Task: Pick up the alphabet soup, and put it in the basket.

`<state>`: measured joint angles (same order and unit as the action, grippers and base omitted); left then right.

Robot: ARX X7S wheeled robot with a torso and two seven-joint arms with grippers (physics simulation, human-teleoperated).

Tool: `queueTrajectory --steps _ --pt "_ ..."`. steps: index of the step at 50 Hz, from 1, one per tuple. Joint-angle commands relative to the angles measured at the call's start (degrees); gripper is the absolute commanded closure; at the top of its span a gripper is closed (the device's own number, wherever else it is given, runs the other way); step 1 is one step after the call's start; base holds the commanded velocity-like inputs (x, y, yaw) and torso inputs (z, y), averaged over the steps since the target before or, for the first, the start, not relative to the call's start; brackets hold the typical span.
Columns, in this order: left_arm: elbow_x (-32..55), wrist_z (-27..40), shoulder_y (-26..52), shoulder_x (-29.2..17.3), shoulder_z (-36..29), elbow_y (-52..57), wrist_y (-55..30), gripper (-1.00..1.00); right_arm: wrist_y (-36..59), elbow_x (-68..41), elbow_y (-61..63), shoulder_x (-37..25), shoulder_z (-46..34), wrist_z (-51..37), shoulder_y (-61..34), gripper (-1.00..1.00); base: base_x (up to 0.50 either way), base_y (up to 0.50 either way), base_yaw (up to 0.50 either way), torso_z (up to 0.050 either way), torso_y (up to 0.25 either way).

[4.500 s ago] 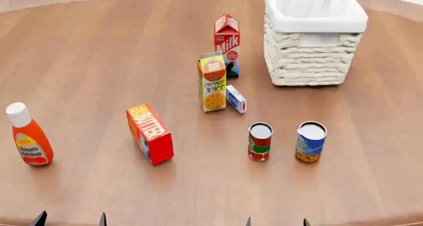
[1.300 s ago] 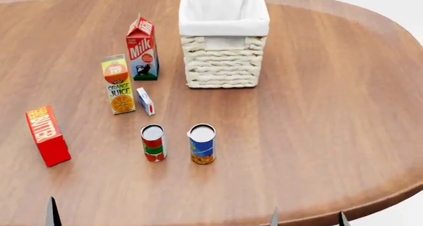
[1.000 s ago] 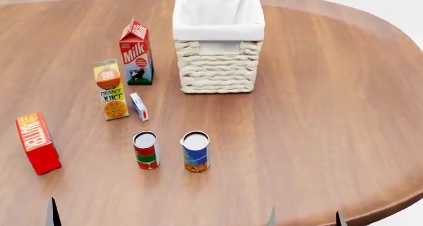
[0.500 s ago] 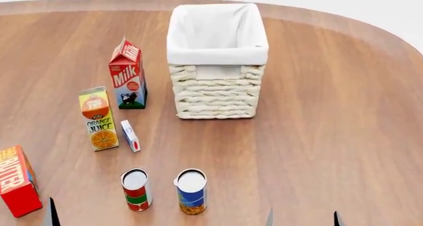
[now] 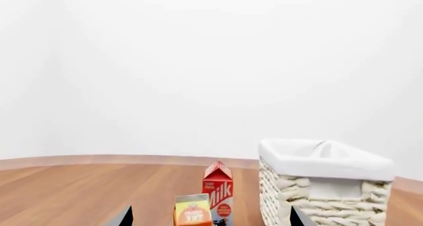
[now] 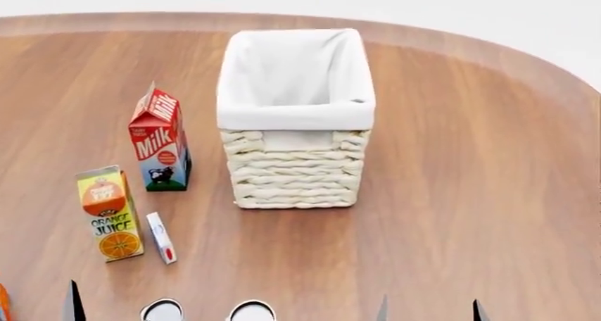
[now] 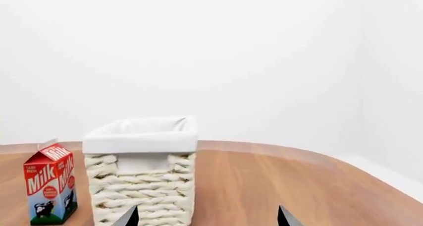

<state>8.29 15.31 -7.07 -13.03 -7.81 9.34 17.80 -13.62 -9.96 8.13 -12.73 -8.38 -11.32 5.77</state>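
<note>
Left wrist view: the left gripper (image 5: 210, 223) shows two dark fingertips spread apart with nothing between them. The cream-white woven wicker basket (image 5: 324, 191) stands beyond, the red milk carton (image 5: 217, 198) beside it.

Head view: the basket (image 6: 295, 173) stands on the brown wooden table (image 6: 469, 166). Two round can tops (image 6: 207, 311), labels hidden, sit near the basket; which one is the alphabet soup cannot be told.

Right wrist view: the right gripper (image 7: 207, 218) likewise stands spread and empty before the basket (image 7: 142, 176).

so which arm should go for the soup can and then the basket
Probably right: the open right gripper sits nearer the basket and the right-hand can lid. Only lids show, so which can is soup is unclear.
</note>
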Motion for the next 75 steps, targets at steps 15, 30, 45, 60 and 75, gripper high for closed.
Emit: queueTrajectory --steps 15,30,45,60,75 --pt "0.0 0.7 -0.1 -0.5 -0.7 0.2 0.1 -1.0 -0.1 -0.2 -0.3 -0.5 -1.1 -0.3 -0.2 -1.0 0.19 -0.11 0.0 0.0 0.0" --pt "0.2 1.1 0.0 -0.9 -1.0 0.1 0.3 -1.0 -0.4 -0.1 -0.6 -0.8 -1.7 -0.6 -0.3 -1.0 0.18 -0.04 0.0 0.0 0.0" --pt "0.4 1.5 -0.1 -1.2 -1.3 0.3 0.5 -1.0 -0.5 -0.2 -0.6 -1.1 -2.0 -1.0 -0.3 -1.0 0.19 -0.04 0.0 0.0 0.001" --pt "0.7 1.7 0.0 -1.5 -1.6 0.1 0.7 -1.0 -0.5 0.4 -0.4 -1.4 -2.8 -1.5 -0.3 -1.0 0.19 -0.03 0.0 0.0 0.0" --pt "0.8 2.1 0.0 -1.8 -1.9 0.4 0.5 -1.0 -0.6 0.7 -0.8 -1.5 -3.4 -1.8 -0.6 -1.0 0.18 0.0 0.0 0.0 0.0"
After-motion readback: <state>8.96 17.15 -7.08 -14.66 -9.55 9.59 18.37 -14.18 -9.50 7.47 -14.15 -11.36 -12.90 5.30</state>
